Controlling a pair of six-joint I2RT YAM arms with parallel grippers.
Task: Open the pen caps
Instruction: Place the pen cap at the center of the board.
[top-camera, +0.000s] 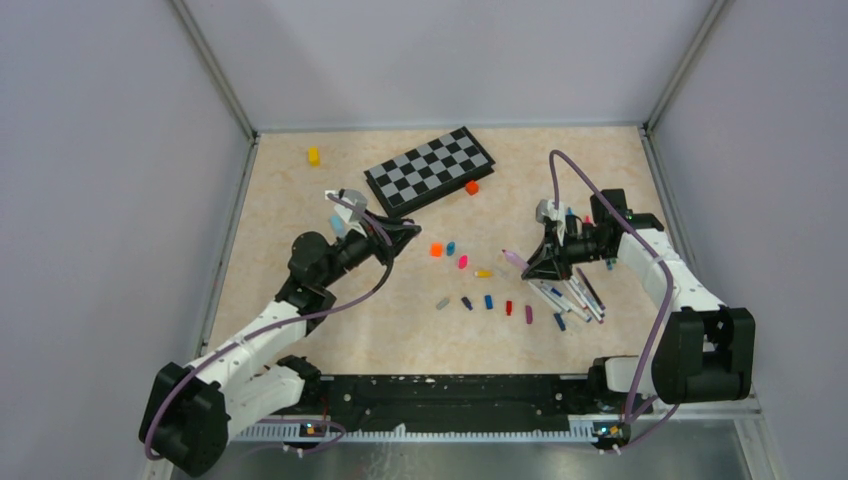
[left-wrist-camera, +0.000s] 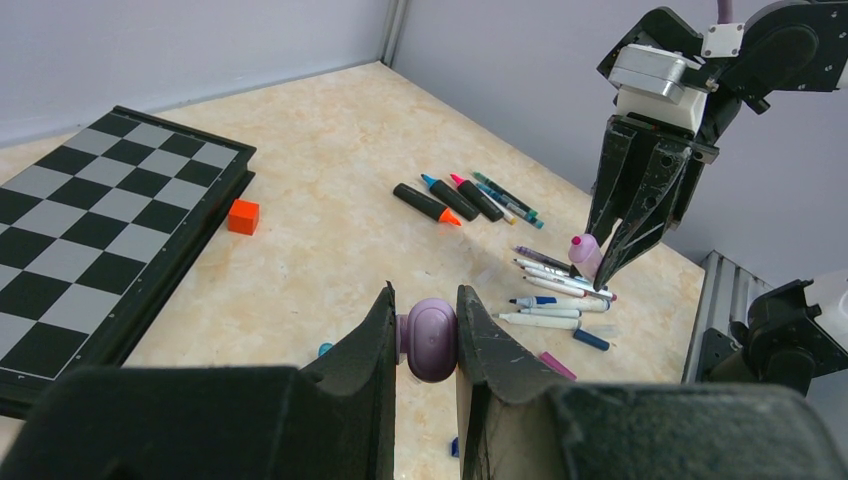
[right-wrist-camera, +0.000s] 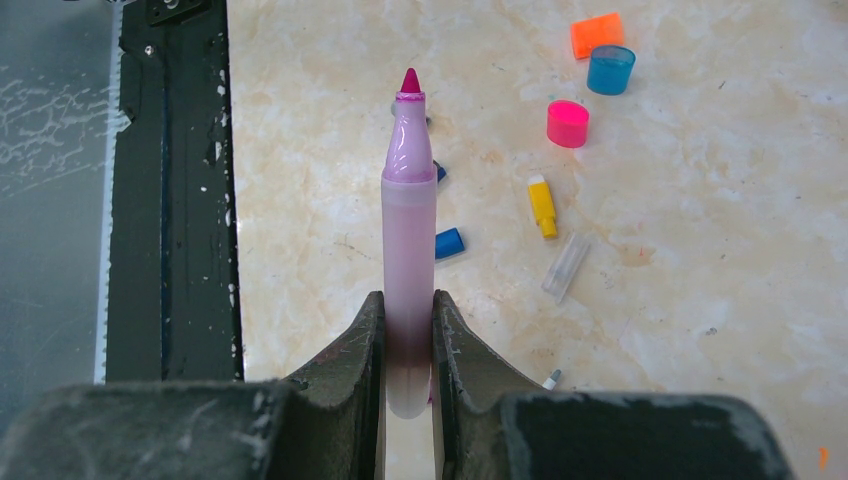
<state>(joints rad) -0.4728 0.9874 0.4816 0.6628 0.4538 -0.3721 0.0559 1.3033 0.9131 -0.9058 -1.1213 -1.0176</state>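
Observation:
My left gripper (left-wrist-camera: 427, 293) is shut on a lilac pen cap (left-wrist-camera: 432, 338), pinched between both pads above the table. In the top view it (top-camera: 345, 203) hovers beside the chessboard. My right gripper (right-wrist-camera: 408, 297) is shut on the barrel of a lilac-pink pen (right-wrist-camera: 409, 215), whose bare magenta tip (right-wrist-camera: 410, 81) points away from the wrist. The top view shows this gripper (top-camera: 546, 262) just above the pile of white pens (top-camera: 572, 297). Several loose caps lie mid-table: orange (top-camera: 436, 250), pink (top-camera: 462, 263), yellow (top-camera: 483, 272), grey (top-camera: 442, 302), red (top-camera: 508, 308).
A black-and-grey chessboard (top-camera: 428, 170) lies at the back, an orange block (top-camera: 471, 187) beside it and a yellow block (top-camera: 313, 156) further left. Short black highlighters (left-wrist-camera: 450, 198) lie beyond the white pens (left-wrist-camera: 555, 300). Grey walls enclose the table.

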